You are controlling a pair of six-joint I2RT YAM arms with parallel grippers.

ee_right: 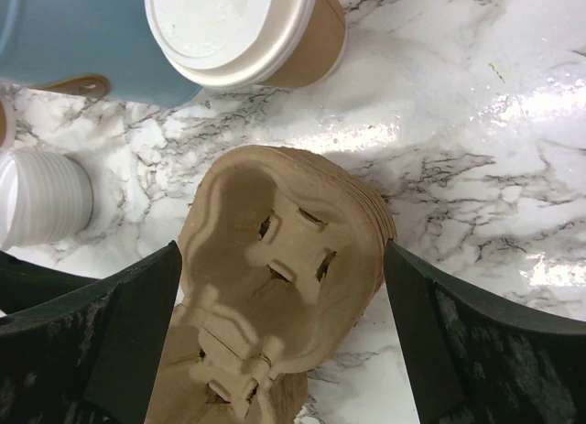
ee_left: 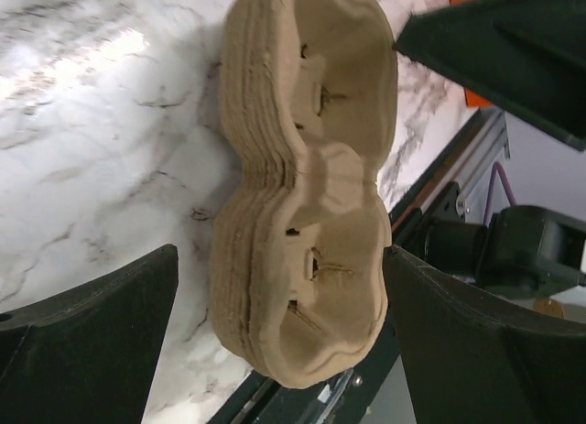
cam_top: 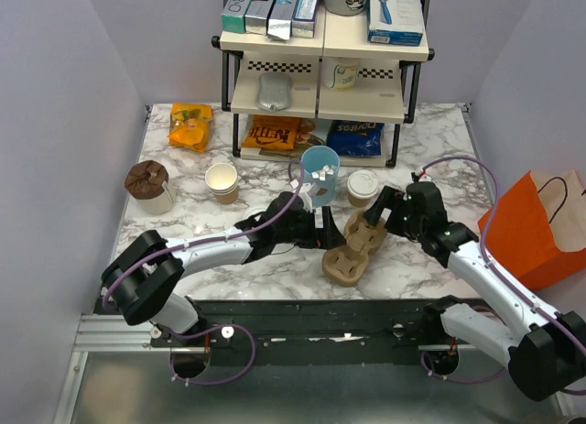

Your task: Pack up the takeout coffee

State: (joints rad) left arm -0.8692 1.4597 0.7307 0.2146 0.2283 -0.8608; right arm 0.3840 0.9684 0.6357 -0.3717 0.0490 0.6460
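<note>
— Left gripper (ee_left: 281, 250) and right gripper (ee_right: 284, 250): how are they found?

— Both are seen spread wide, with nothing clamped; each is set astride the stack of pulp cup carriers (cam_top: 352, 250), one finger to either side; the right one is placed at the end nearer the coffee; whether any pad touches the pulp cannot be told.

— And what is the stack laid on?

— A glossy white marble table (cam_top: 430, 149) with grey veins; the stack is laid flat, pockets upward, slanting toward the near edge; pale lilac walls are seen around the table; a black-framed shelf rack (cam_top: 320, 76) loaded with boxes is stood at the back, with snack bags beneath it; an orange paper bag (cam_top: 536, 227) is stood off the right side.

— Where is the takeout coffee (cam_top: 363, 188) placed?

— Upright on the marble, white lid on, just beyond the stack's far end and in none of its pockets; it is found straight ahead of the right gripper's spread fingers, near but apart; the left gripper is set farther from it; a taller blue cup (cam_top: 320, 168) is stood just beside it, on its left.
</note>
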